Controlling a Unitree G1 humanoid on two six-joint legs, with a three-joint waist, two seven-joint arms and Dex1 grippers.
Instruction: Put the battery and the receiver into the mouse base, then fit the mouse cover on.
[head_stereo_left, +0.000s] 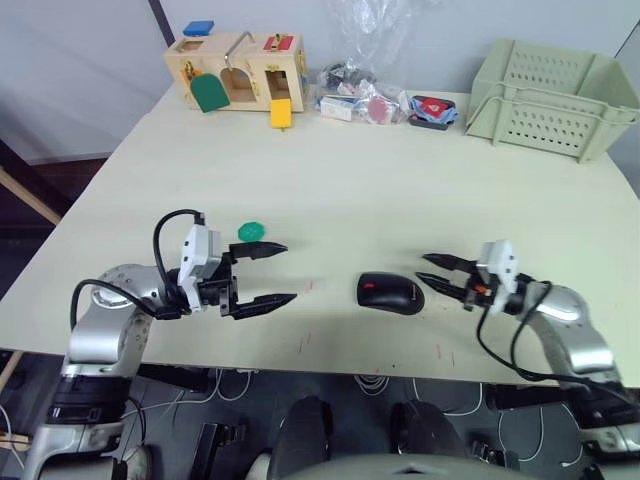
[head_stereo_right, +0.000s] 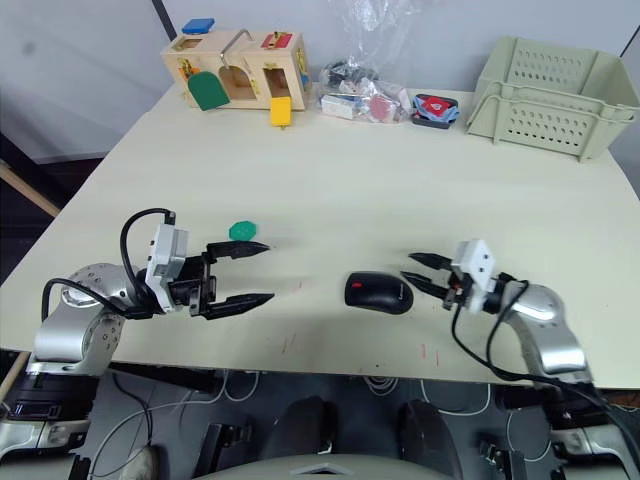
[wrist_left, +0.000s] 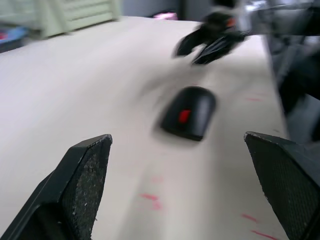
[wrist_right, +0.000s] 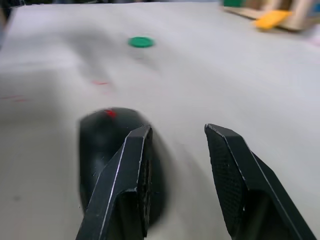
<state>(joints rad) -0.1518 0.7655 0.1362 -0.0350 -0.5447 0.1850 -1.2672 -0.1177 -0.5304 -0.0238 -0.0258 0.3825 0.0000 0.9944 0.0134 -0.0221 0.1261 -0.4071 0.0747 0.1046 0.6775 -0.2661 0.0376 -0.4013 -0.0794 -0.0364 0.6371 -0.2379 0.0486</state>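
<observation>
A black mouse (head_stereo_left: 390, 293) lies on the table near the front edge, between my two grippers. Its top is smooth and domed, with a small red spot toward its left end; it looks like the mouse cover sitting on the mouse base, and I cannot make out a seam. The battery and the receiver are hidden. My right gripper (head_stereo_left: 420, 267) is mostly closed and empty, just right of the mouse and apart from it. My left gripper (head_stereo_left: 289, 272) stands wide open and empty, a hand's width left of the mouse. The left wrist view shows the mouse (wrist_left: 189, 112) ahead between the fingers.
A small green disc (head_stereo_left: 251, 231) lies just behind my left gripper. At the back of the table stand a wooden latch box (head_stereo_left: 235, 68), a plastic bag of small items (head_stereo_left: 375, 100) and a pale green basket (head_stereo_left: 550, 90). Bare tabletop (head_stereo_left: 400, 190) spans the middle.
</observation>
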